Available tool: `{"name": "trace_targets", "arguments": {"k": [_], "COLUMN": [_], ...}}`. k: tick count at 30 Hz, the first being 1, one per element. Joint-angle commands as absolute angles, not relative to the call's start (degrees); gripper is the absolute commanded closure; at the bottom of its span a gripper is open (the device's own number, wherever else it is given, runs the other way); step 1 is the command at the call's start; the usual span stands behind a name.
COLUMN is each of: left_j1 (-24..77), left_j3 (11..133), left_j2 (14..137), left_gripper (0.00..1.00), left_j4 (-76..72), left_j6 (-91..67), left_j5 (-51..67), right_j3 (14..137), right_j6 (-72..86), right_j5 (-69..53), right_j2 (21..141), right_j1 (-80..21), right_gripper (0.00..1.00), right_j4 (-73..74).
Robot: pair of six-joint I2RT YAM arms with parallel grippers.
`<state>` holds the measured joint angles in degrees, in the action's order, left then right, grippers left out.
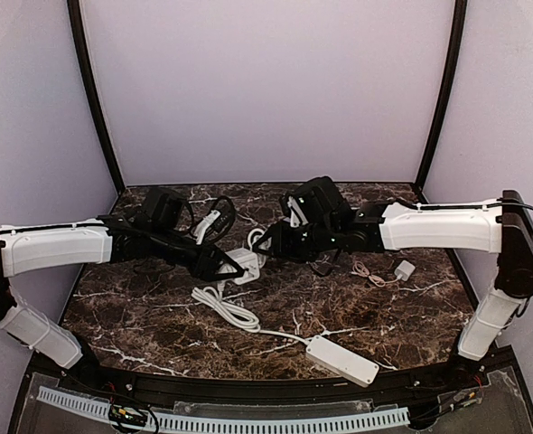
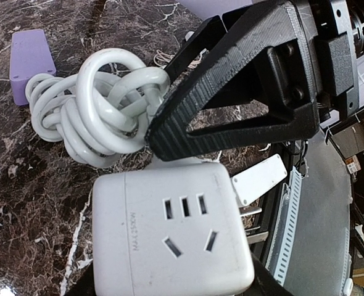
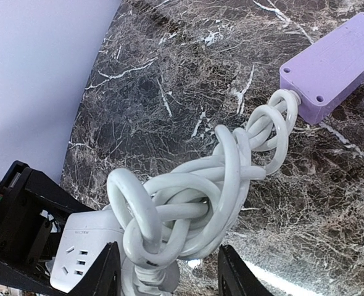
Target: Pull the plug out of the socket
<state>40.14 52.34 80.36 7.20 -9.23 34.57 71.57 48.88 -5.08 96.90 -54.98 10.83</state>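
**Marble tabletop, plug seated in its block**

Mid-table point(image 1: 158, 334), the two arms meet nose to nose. The left claw point(image 1: 225, 263) is clamped on the socket point(image 2: 169, 237), a white cube with outlet holes facing the left wrist camera. One finger presses its top edge and the other sits beneath it.

The right claw point(image 3: 169, 250) stands parted on either side of the plug point(image 3: 150, 279). A gap shows on one side, so it is not yet pinching. The plug sits against the cube's side, at the end of a thick white cord point(image 3: 231, 166). That cord is tangled into a loose knot and runs on to the power strip point(image 3: 330, 61).

The plug looks small, hard and smooth, so probably slippery. The best hold is likely across its body, close to the cube. The cord looks rubbery and would bend rather than carry a pull. The cube seems light and would follow the plug unless held firmly. A straight pull in line with the pins should free it, and twisting could jam them.
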Motion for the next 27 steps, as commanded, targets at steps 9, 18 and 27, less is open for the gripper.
{"name": "trace_targets", "arguments": {"k": [9,18,27], "left_j1": [40.52,40.52,40.52], "left_j3": [55.02,55.04,55.24], "left_j2": [78.25,78.45,78.26], "left_gripper": [0.99,0.99,0.99], "left_j4": [4.18,4.35,4.52], "left_j6": [-7.25,-6.86,-6.66], "left_j5": [34.75,35.05,34.95], "right_j3": [74.21,75.3,74.52], "right_j6": [48.87,48.76,48.87], "right_j5": [-2.38,-2.41,-1.93], "right_j2": [99.16,100.39,99.96], "right_j1": [-55.98,-56.02,-56.07], "right_gripper": [0.66,0.68,0.89], "right_j4": [13.18,12.86,12.32]}}
